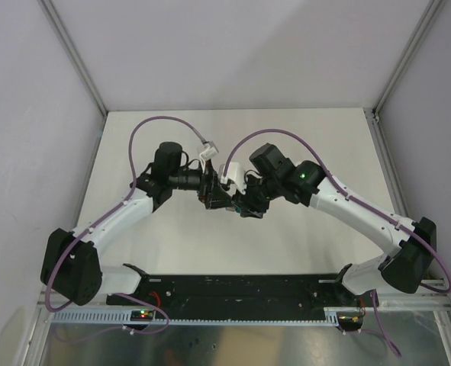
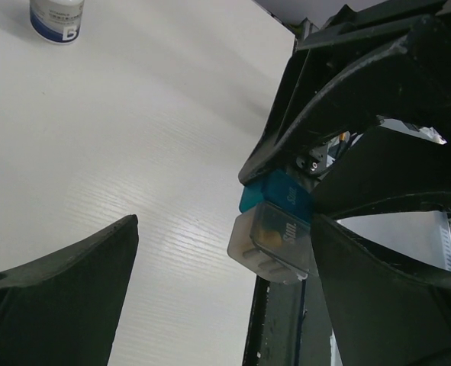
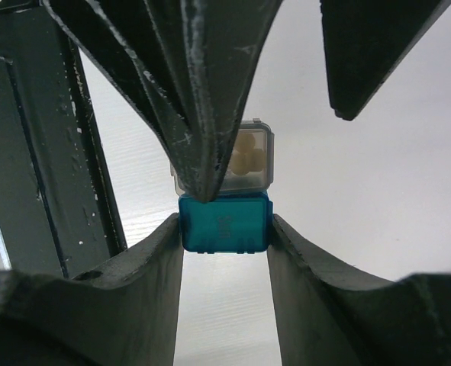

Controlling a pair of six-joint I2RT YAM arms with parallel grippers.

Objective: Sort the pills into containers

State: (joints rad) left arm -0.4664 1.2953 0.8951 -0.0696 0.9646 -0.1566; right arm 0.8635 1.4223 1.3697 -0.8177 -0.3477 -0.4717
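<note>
The containers are a joined pair held in the air: a teal compartment [image 3: 225, 223] and a clear grey one [image 3: 248, 158] with pale pills [image 3: 252, 156] inside. My right gripper [image 3: 225, 229] is shut on the teal compartment's two sides. My left gripper [image 2: 225, 229] is open around the grey compartment [image 2: 271, 245]. One of its fingers [image 3: 198, 107] lies against the grey compartment's corner, and the other finger [image 3: 366, 53] stands well apart. In the top view the two grippers meet nose to nose, left [image 1: 214, 194] and right [image 1: 244, 204], and hide the containers.
A small white capped bottle with a blue label [image 2: 56, 17] stands on the white table [image 2: 133, 137] far from the grippers. The black base rail [image 1: 233, 288] runs along the near edge. Grey walls close the sides and back.
</note>
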